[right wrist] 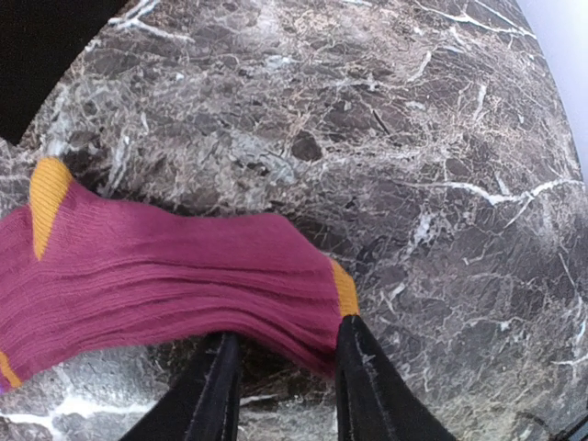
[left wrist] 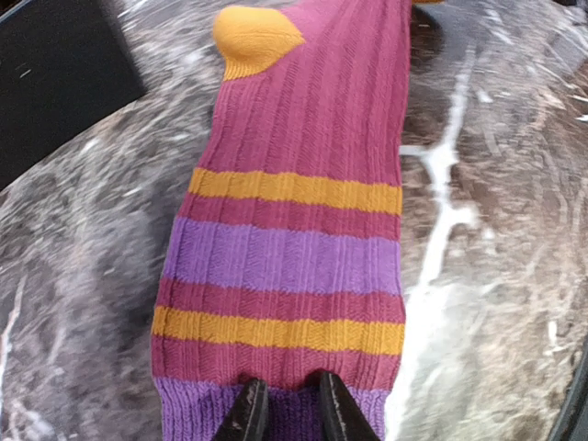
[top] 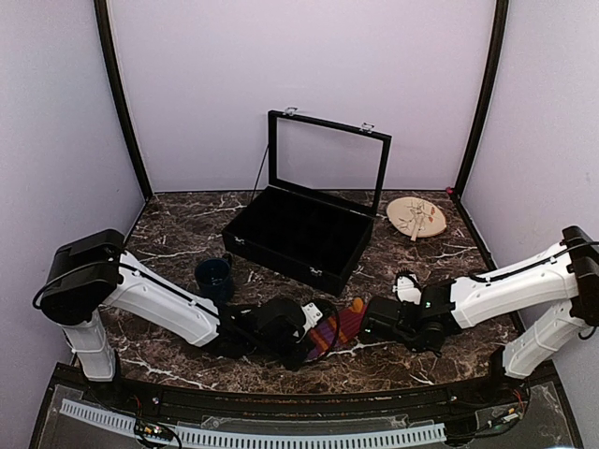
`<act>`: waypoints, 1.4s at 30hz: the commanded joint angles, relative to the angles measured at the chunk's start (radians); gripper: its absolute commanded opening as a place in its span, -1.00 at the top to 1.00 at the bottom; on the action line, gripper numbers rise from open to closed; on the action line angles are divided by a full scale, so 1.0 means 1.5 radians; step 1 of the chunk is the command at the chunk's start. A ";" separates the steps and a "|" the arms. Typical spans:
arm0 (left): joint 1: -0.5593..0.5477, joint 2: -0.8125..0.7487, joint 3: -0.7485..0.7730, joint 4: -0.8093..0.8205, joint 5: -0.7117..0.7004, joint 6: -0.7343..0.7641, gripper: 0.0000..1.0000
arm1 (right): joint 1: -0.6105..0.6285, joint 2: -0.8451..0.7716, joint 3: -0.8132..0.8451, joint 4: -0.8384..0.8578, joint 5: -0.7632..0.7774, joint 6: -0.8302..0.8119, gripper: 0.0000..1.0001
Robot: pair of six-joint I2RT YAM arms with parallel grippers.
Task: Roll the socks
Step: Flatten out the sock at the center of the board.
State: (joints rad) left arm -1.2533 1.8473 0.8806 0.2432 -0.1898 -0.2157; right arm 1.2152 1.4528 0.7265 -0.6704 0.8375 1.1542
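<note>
Left end effector (left wrist: 288, 390) pinching cuff, striped sock (left wrist: 289, 257) flat ahead

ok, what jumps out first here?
The striped sock lies stretched out at front centre, with the left gripper pinching its purple cuff and the right gripper open at the toe. Behind it, an open black case sits mid-table.

Dark marble table (top: 178, 234), striped sock (top: 337, 329) flat on it, blue mug (top: 213, 278), open black case (top: 299, 238), round wooden plate (top: 416, 217)
</note>
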 commanded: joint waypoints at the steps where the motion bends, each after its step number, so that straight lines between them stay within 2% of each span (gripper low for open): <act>1: 0.014 -0.032 -0.015 -0.071 -0.029 -0.014 0.57 | -0.012 0.003 -0.009 -0.003 0.009 -0.006 0.20; 14: 0.041 -0.088 -0.037 -0.136 -0.038 -0.041 0.53 | -0.013 -0.022 -0.015 -0.033 0.002 0.019 0.08; 16: 0.041 -0.102 -0.032 -0.148 -0.044 -0.046 0.44 | -0.013 -0.022 -0.006 -0.034 0.001 0.015 0.08; 21: 0.041 -0.161 -0.016 -0.163 -0.049 -0.044 0.03 | -0.013 -0.031 0.023 -0.023 0.012 -0.012 0.04; 25: 0.041 -0.206 0.021 -0.198 -0.059 -0.043 -0.02 | -0.013 -0.017 0.045 -0.007 0.017 -0.035 0.02; 29: 0.044 -0.248 0.021 -0.217 -0.110 -0.043 -0.15 | -0.013 0.000 0.061 0.002 0.017 -0.046 0.02; 34: 0.087 -0.261 -0.019 -0.211 -0.142 -0.051 -0.08 | -0.013 -0.010 0.062 0.023 0.020 -0.057 0.02; 37: 0.117 -0.275 -0.068 -0.155 -0.178 -0.053 0.10 | -0.013 -0.017 0.063 0.027 0.020 -0.063 0.01; 42: 0.179 -0.254 -0.126 -0.055 -0.211 -0.049 0.10 | -0.012 -0.026 0.062 0.033 0.020 -0.072 0.01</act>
State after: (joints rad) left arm -1.0355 1.4612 0.7376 0.0380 -0.4305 -0.2863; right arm 1.2022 1.4395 0.8032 -0.6395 0.8391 1.0664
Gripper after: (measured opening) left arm 0.443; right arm 0.493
